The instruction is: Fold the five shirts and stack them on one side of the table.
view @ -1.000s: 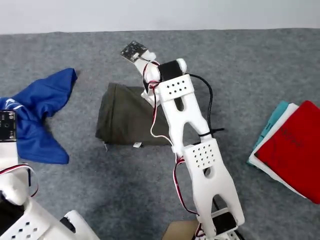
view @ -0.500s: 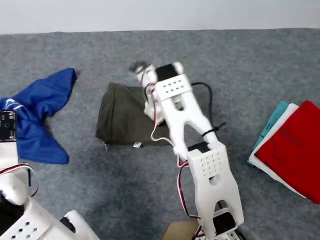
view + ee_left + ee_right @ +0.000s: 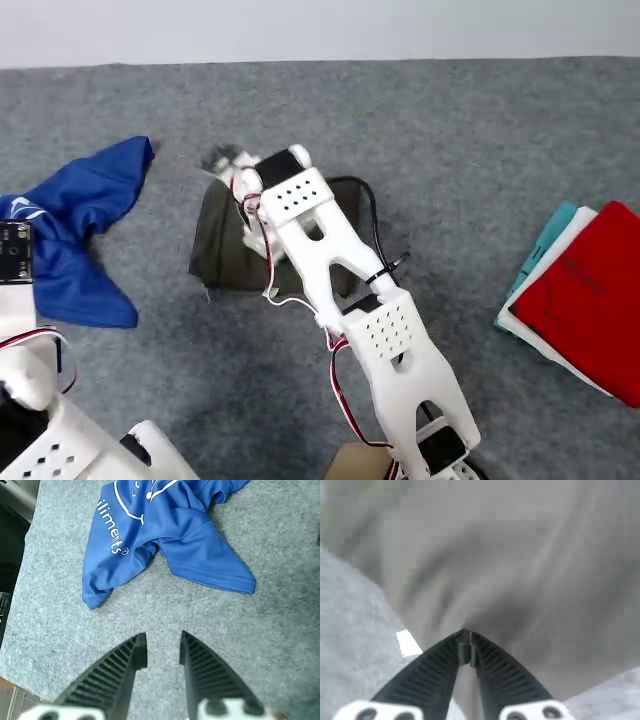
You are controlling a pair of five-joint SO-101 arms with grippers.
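End effector (image 3: 465, 641), right, apparently moving over olive shirt (image 3: 215, 240)

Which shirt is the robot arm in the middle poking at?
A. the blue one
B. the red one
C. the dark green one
C: the right tool is shut and moving over the dark green shirt, while the blue shirt and the red shirt lie off to either side.
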